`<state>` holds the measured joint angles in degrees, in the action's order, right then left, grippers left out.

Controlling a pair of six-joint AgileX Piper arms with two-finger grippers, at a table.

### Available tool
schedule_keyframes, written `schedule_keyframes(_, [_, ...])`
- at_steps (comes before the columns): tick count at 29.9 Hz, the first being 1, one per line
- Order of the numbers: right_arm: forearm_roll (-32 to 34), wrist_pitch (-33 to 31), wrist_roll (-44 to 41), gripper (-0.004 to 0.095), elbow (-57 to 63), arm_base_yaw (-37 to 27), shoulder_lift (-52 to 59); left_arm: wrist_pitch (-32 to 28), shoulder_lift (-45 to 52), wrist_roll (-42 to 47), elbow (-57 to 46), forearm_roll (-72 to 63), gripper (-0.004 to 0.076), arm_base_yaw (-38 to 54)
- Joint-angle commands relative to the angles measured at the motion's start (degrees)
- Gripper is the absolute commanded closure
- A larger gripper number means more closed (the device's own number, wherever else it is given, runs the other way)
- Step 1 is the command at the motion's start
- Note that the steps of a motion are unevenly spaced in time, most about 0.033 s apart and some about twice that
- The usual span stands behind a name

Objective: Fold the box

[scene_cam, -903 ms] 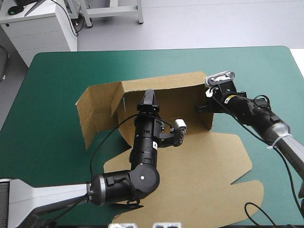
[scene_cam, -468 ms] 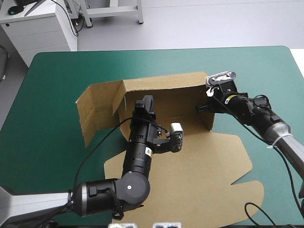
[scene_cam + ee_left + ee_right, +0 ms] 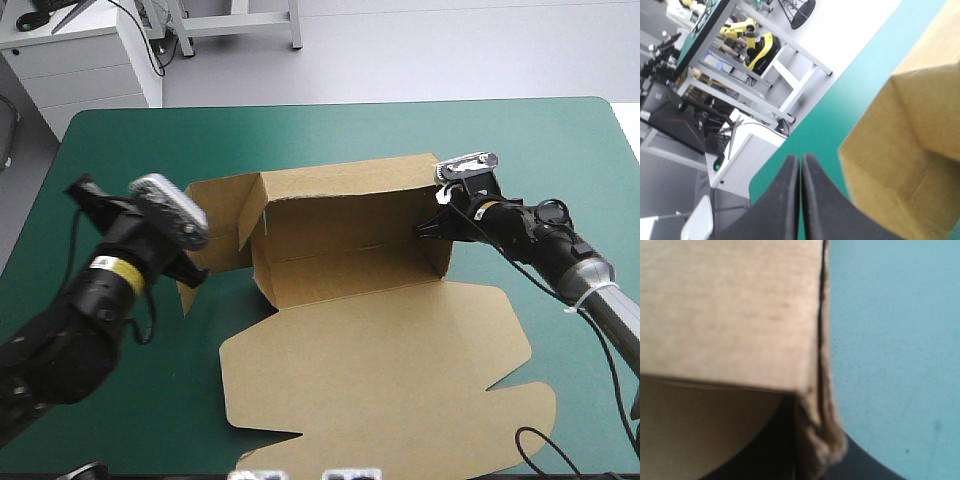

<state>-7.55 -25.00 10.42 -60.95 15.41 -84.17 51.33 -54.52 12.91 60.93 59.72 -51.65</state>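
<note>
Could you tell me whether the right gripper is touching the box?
Touching. The right wrist view shows a wall of the box pinched between the black fingers of the right gripper, with no gap.

Right gripper (image 3: pixel 427 229) mostly hidden behind box (image 3: pixel 730 310) wall in own wrist view; left arm (image 3: pixel 95 295) blurred in high view.

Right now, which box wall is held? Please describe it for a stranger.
On the teal-green table, the brown box stands half-raised in the middle. Look at its short end wall on the robot's right: unlike the loose left flap, it is pinched in the right arm's jaws.
</note>
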Motion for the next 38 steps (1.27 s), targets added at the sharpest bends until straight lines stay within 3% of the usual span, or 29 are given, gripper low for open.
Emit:
schedule_keyframes(1, [3.2, -4.9, -0.1, 0.0922, -0.5, -1.1, 0.9, -7.1, 6.2, -9.3, 1.7, -10.2, 0.0729, 11.4])
schedule_keyframes(5, [3.1, -5.0, -1.2, 0.0922, -0.5, -1.1, 0.9, -10.8, 6.2, -18.2, 1.6, -22.2, 0.0706, 26.2])
schedule_keyframes(9, [3.0, -6.2, -1.5, 0.0922, -0.5, -1.1, 0.9, -16.7, 2.5, -32.6, 0.2, -43.1, 0.0707, 40.1])
schedule_keyframes(12, [2.8, -6.9, -1.5, 0.0922, -0.5, -1.1, 0.9, -21.3, -0.1, -37.9, -1.4, -56.4, 0.0707, 47.6])
schedule_keyframes(18, [2.3, -7.2, -1.9, 0.0922, -0.5, -1.1, 0.9, -22.0, -3.6, -39.2, -1.6, -64.9, 0.0707, 56.4])
schedule_keyframes(21, [2.3, -9.0, -3.0, 0.0922, -0.9, -1.1, 0.9, -22.3, -6.3, -35.0, -1.6, -69.6, 0.0707, 59.8])
schedule_keyframes(38, [2.1, -43.7, -7.5, 0.0921, -20.9, -1.1, 0.9, -25.2, -12.4, -34.8, -1.6, -73.2, 0.0707, 61.4])
